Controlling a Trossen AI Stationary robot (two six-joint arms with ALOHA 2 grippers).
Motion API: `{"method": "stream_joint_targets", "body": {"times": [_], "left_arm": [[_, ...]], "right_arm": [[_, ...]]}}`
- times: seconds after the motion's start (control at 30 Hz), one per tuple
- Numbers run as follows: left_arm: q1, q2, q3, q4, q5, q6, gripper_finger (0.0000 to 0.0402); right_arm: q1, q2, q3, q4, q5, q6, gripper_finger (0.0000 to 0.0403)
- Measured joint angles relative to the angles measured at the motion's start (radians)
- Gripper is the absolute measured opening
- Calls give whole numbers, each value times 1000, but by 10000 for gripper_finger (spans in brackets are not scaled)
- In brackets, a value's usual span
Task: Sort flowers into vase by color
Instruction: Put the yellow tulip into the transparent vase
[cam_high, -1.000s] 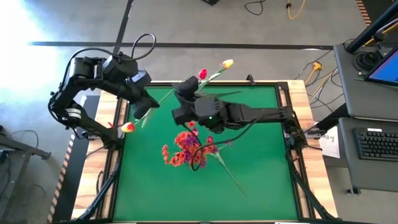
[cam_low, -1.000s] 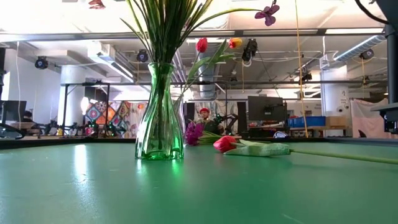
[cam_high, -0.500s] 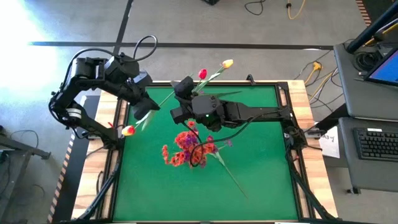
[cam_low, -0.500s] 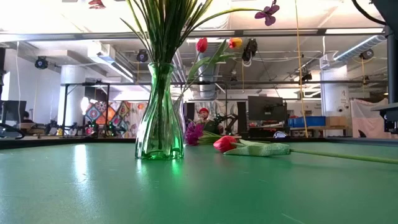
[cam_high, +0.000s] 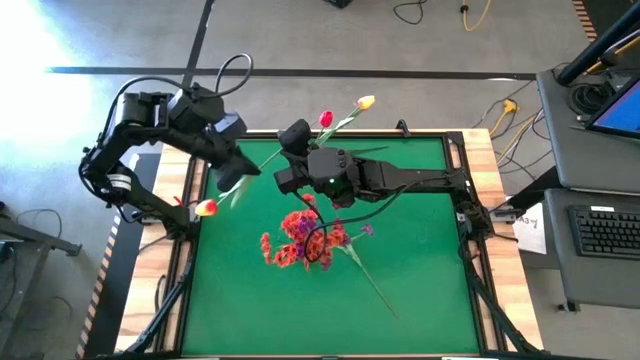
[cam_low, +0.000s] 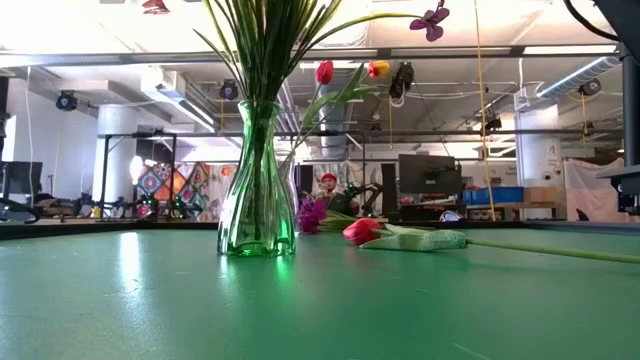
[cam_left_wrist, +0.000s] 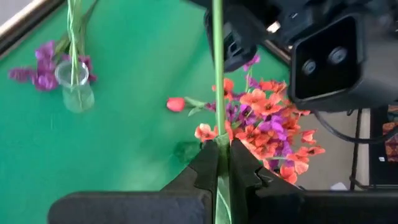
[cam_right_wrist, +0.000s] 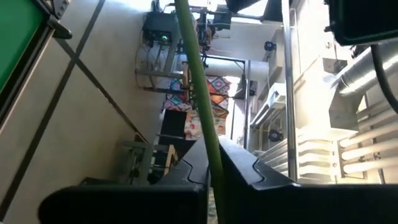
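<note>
Two grippers are each clamped on the same thin green stem. The left gripper has its dark fingers pinched together on a stem that runs straight out from between them; its bare far end runs out of the top of the left wrist view. From above, the left gripper sits at the table's far left corner, with a yellow tulip showing just below it at the table edge; whether that head belongs to the held stem is hard to tell. The right gripper is closed on the same stem, its bloom out of frame; from above, the right gripper hangs over the far edge of the green table, near a pink-red tulip and a second yellow tulip that stick out past the table.

Below the right arm, a vase of green glass stands on the table, crowded with green stems; from above it is hidden under its orange-red and purple sprays. Its blooms are cut off at the top of the low view. A lone pink-red tulip lies on the mat behind it. A second small vase holds tulips; purple sprays lie beside it.
</note>
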Motion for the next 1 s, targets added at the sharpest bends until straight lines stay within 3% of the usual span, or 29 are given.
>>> {"method": "stream_joint_targets", "body": {"times": [0.17,0.37,0.57,0.77,1.0], "left_arm": [[-2,0,0,51,-3,46,19],[-6,0,0,104,-8,106,88],[-6,0,9,253,-32,180,161],[-5,0,53,493,-95,431,201],[-5,-6,142,511,-88,818,205]], "right_arm": [[0,-1,0,-1,12,-21,9],[0,-24,0,-40,49,-61,9],[-5,-107,1,-267,24,111,9],[-57,-252,1,-452,-170,548,9],[-165,-390,1,-551,-625,1064,9]]}}
